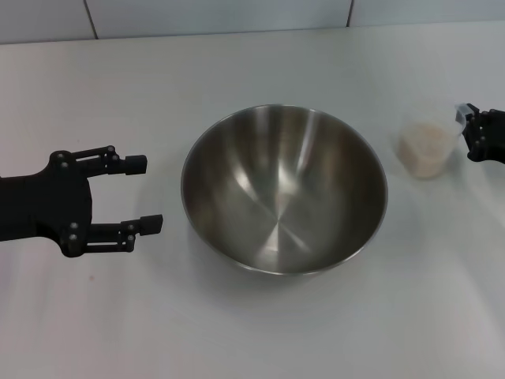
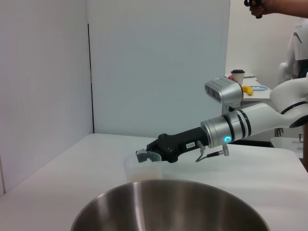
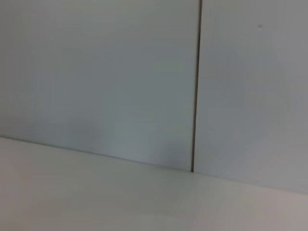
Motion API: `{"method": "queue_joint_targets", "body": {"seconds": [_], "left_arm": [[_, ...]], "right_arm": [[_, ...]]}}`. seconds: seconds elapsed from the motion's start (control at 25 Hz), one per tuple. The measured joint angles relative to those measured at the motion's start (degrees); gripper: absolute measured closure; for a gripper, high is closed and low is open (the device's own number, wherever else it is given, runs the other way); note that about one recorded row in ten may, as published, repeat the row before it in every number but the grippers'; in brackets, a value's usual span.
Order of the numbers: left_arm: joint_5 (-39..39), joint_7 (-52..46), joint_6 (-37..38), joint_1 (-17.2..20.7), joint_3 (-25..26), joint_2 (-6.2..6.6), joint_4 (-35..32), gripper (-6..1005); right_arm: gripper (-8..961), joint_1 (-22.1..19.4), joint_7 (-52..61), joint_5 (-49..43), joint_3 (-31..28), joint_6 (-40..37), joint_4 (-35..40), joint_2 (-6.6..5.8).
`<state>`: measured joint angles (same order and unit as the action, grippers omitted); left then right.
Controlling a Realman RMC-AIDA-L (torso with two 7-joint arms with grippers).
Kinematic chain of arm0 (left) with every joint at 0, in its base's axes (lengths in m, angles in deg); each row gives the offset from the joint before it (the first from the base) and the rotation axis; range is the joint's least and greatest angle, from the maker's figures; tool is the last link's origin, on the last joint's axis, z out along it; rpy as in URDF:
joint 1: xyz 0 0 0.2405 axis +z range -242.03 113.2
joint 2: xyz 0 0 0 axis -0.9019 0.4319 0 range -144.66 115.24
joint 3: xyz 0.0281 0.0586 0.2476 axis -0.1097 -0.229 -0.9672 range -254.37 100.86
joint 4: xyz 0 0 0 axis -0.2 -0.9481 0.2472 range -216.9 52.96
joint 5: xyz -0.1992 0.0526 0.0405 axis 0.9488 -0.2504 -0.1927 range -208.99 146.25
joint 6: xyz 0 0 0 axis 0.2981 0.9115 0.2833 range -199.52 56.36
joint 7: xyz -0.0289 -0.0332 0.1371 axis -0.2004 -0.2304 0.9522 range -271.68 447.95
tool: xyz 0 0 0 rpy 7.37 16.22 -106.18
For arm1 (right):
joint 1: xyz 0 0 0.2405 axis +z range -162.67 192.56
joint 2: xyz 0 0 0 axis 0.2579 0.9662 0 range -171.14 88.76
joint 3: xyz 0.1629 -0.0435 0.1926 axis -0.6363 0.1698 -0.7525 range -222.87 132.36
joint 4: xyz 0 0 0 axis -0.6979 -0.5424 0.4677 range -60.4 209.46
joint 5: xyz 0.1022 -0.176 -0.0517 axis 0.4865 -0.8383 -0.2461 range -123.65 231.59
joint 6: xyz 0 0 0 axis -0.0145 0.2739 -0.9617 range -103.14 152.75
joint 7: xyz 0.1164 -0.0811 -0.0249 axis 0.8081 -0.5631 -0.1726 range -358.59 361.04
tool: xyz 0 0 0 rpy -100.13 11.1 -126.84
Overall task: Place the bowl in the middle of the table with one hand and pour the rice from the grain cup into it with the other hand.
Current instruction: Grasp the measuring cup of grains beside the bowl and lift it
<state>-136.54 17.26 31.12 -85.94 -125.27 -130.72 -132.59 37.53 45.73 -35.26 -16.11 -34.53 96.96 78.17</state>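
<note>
The steel bowl (image 1: 284, 189) stands upright on the white table (image 1: 252, 332), near its middle; its rim also shows in the left wrist view (image 2: 173, 207). My left gripper (image 1: 150, 193) is open and empty, just left of the bowl and apart from it. The clear grain cup (image 1: 426, 146) stands upright to the right of the bowl, with beige rice (image 1: 424, 156) inside. My right gripper (image 1: 465, 126) is at the cup's right rim, with its fingers pinched on it; the left wrist view shows it (image 2: 144, 155) at the rim of the cup (image 2: 137, 171). The right wrist view shows only wall and table.
A pale wall panel (image 1: 237, 16) runs along the table's far edge. In the left wrist view, a desk with a cup and small items (image 2: 243, 84) stands behind the right arm, and a person (image 2: 293, 43) stands at the far side.
</note>
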Motion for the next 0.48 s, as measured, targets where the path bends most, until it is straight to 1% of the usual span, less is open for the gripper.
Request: {"method": "queue_joint_targets", "body": {"seconds": [0.16, 0.24, 0.48], "left_arm": [[0.02, -0.08, 0.00, -0.04, 0.00, 0.00, -0.02, 194], [0.07, -0.24, 0.03, -0.05, 0.00, 0.00, -0.07, 194], [0.08, -0.40, 0.04, 0.27, 0.00, -0.31, -0.76, 194]], "right_arm": [[935, -0.03, -3.61, 1.03, -0.47, -2.29, 0.37, 0.02], [935, -0.25, -5.40, 3.04, -0.32, -4.16, 0.43, 0.02], [935, -0.59, -6.16, 4.74, -0.15, -8.63, 2.89, -0.04]]}}
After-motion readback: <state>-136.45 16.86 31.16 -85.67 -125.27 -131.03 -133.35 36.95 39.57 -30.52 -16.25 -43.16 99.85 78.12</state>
